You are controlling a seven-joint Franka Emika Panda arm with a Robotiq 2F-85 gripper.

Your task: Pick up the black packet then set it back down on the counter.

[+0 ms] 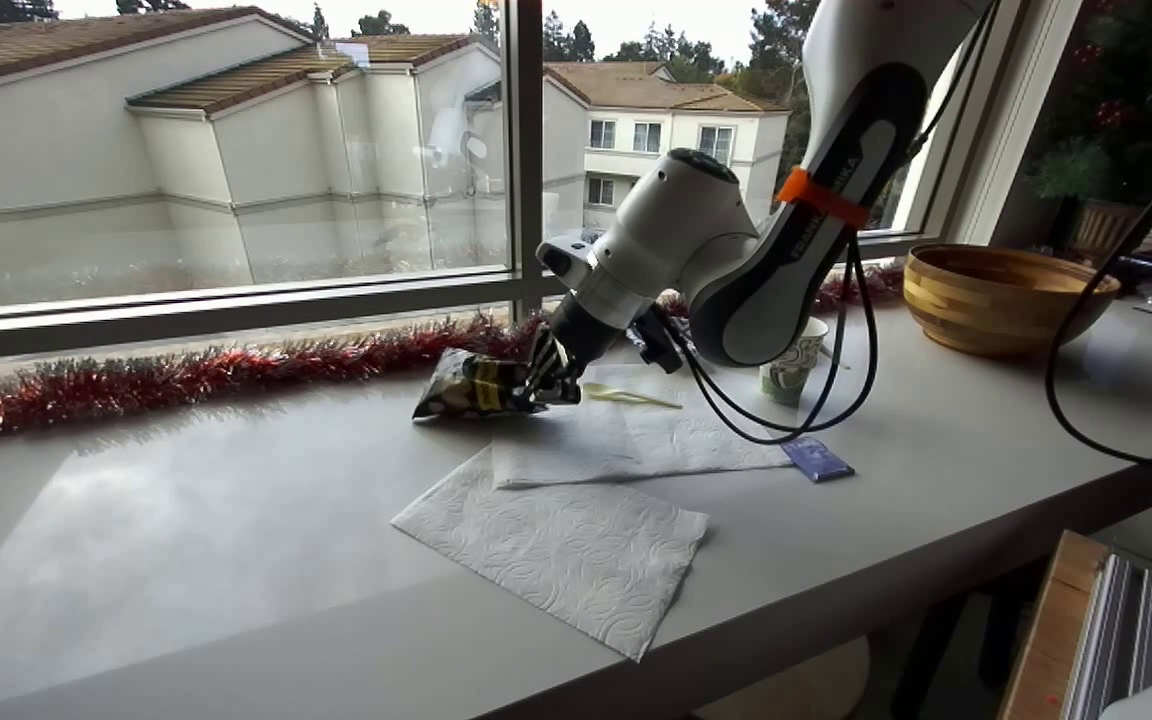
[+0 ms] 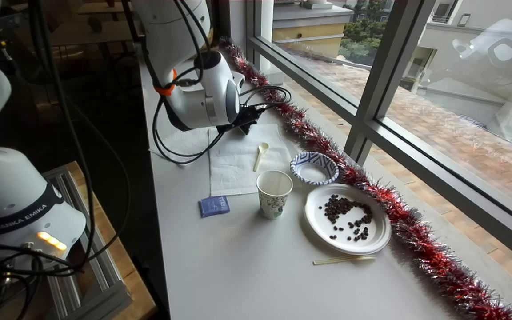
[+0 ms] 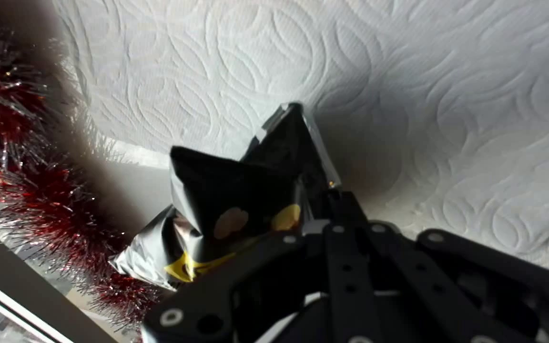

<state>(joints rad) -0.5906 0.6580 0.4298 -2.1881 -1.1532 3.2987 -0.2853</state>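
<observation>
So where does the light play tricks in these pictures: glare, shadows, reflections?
In an exterior view, bright glare washes part of the counter; in both exterior views, the window glass carries faint reflections of the robot arm; in an exterior view, the background tables sink into gloom; in the wrist view, a soft shadow lies on the white napkin beside the black packet.

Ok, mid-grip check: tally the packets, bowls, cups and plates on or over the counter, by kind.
Packets: 2 (black packet, blue-purple packet)
Bowls: 2 (wooden bowl, patterned bowl)
Cups: 1 (printed cup)
Plates: 1 (white plate)
Total: 6
</observation>
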